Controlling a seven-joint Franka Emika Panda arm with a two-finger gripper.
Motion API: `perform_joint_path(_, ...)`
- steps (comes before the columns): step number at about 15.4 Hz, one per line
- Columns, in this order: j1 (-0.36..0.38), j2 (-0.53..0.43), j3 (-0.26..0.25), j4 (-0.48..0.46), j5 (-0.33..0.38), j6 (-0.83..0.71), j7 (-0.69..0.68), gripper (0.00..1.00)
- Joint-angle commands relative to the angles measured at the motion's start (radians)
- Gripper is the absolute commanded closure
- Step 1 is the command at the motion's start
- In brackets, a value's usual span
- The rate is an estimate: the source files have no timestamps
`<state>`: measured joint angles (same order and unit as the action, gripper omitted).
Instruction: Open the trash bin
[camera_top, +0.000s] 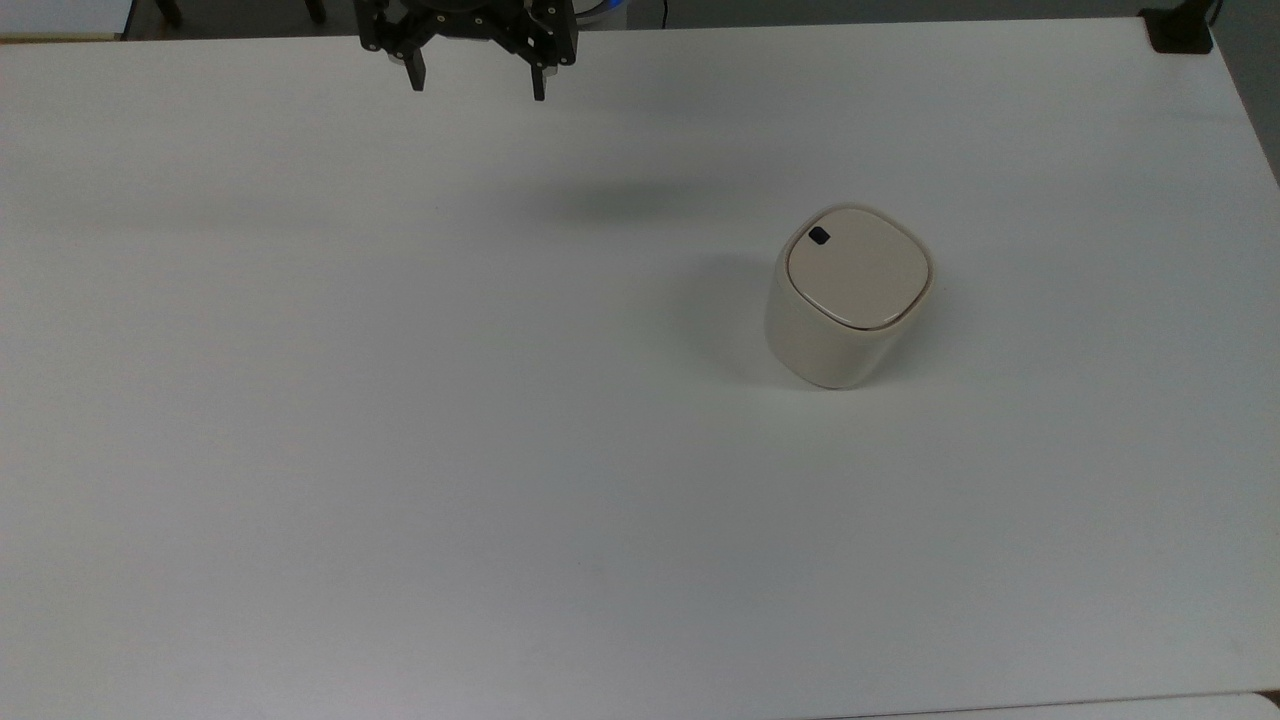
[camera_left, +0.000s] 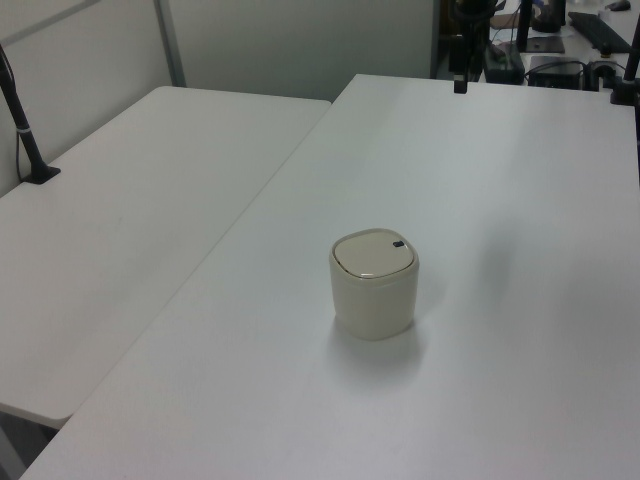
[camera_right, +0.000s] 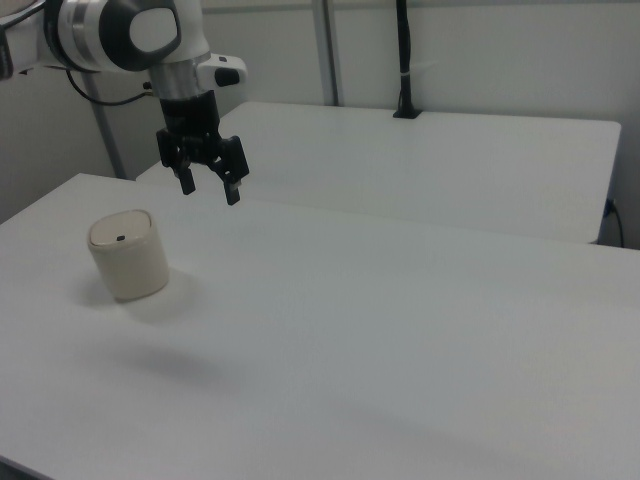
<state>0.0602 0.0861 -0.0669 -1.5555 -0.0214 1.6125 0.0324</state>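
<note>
Gripper (camera_top: 477, 85) hangs at the far edge of the table (camera_top: 400, 450) in the top view, fingers spread wide, holding nothing, well apart from the bin (camera_top: 848, 295). To the top view's right of it the bin stands upright: cream, rounded-square, lid (camera_top: 858, 267) shut flat, with a small black button (camera_top: 818, 236) near one corner. In the right view the arm (camera_right: 130, 35) shows above the gripper (camera_right: 208, 187), high over the table. In the left view a second table (camera_left: 130, 220) adjoins on the left view's left.

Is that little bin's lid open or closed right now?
Closed: the trash bin's lid lies flat on its rim.
</note>
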Motion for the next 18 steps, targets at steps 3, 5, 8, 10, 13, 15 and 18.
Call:
perform_joint_path(3, -0.010, -0.006, -0.005, 0.006, 0.014, -0.017, 0.004, 0.00)
perform_joint_path(5, -0.020, -0.006, -0.004, 0.006, 0.015, -0.016, 0.003, 0.00)
perform_joint_path(8, -0.020, -0.003, -0.004, 0.006, 0.015, -0.014, -0.009, 0.00)
perform_joint_path(10, -0.020, -0.002, -0.004, 0.005, 0.015, -0.014, -0.014, 0.00)
perform_joint_path(13, -0.020, -0.002, -0.004, 0.005, 0.015, -0.017, -0.052, 0.00)
perform_joint_path(15, -0.020, -0.002, -0.004, 0.005, 0.015, -0.017, -0.072, 0.00)
perform_joint_path(18, -0.019, 0.003, -0.004, 0.005, 0.015, -0.026, -0.058, 0.00)
